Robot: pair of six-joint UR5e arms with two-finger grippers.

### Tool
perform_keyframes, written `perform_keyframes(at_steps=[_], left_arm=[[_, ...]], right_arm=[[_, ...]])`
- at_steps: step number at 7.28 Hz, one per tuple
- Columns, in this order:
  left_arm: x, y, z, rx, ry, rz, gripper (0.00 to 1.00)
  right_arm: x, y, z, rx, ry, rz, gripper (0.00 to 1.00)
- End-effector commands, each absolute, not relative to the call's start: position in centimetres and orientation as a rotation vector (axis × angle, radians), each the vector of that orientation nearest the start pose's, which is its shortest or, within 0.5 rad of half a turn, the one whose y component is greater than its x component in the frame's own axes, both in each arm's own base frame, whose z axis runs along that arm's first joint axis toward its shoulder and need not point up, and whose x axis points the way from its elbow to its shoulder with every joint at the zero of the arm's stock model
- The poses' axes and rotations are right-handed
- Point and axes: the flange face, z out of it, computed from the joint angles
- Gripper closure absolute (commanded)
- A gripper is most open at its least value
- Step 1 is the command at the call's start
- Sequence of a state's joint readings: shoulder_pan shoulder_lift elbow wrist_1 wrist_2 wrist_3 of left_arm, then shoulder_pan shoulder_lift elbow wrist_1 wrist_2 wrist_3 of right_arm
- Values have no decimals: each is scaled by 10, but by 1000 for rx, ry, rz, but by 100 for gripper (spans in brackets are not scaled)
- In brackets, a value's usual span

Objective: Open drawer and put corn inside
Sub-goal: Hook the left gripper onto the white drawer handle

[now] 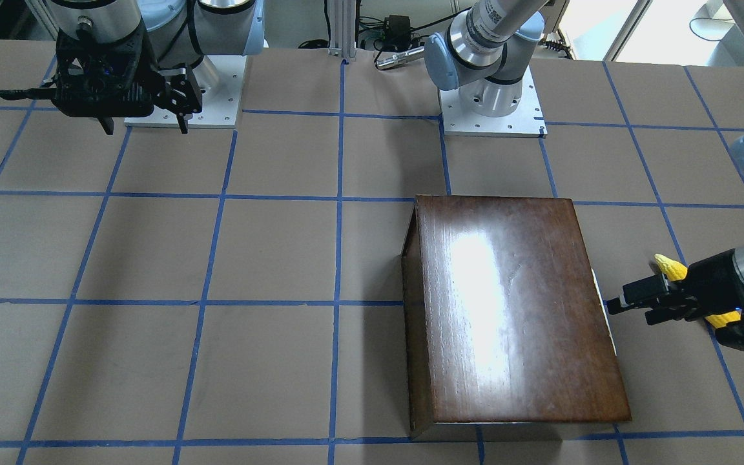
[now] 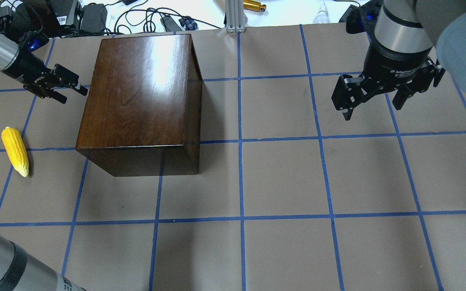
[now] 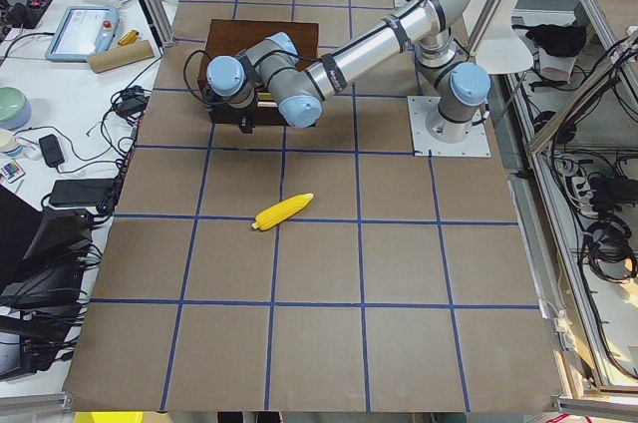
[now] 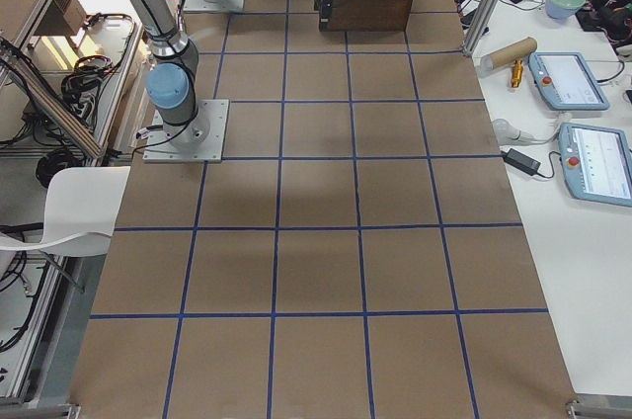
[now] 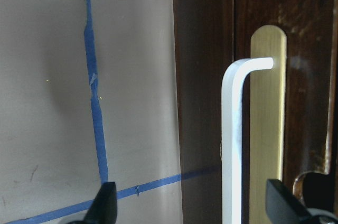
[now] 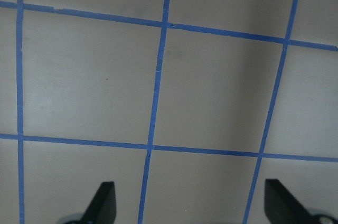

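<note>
Left claw: your left claw (image 2: 74, 97) is spread wide and holds nothing. It sits at the side of the box (image 2: 140, 93) that faces the robot's left, its fingertips aimed at that side and just short of it.
Pull: in your left wrist view the small metal pull (image 5: 231, 145) runs upright on a brass plate. It lies between the two dark fingertips (image 5: 105, 205), nearer the one at the view's right. Neither fingertip touches it.
Drawer: the drawer (image 5: 311, 49) is shut, and you see only its dark brown front panel.
Corn: the corn (image 2: 14, 150) lies on its side on the surface (image 2: 281, 178), out on the robot's left. It is apart from the box and nearer the robot than your left claw. It lies on a blue tape line, its pointed end toward the robot.
Right claw: your right claw (image 2: 372, 111) hangs above the surface well off to the robot's right, fingers pointing down, wide apart, and gripping nothing. Its wrist view gives you only brown surface and blue grid lines between the fingertips.
Box: glossy, dark brown, and standing flat on the surface.
</note>
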State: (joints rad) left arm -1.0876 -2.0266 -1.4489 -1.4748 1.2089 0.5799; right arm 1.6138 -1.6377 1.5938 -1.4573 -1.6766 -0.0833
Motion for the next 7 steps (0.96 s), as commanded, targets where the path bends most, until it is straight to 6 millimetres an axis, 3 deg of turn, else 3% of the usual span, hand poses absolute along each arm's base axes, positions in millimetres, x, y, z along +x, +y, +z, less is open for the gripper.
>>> perform_keyframes(at_steps=[1,3,7], left_arm=[[145,-641,289,92,3577,61,0],[132,-647,278,127,3580,88,0],[133,-652,268,142,3578,85,0]], right_arm=[[142,-451,498,-212,3237,118,0],[142,-450,498,-212,3237,116,0],[142,-451,498,-210,3237,118,0]])
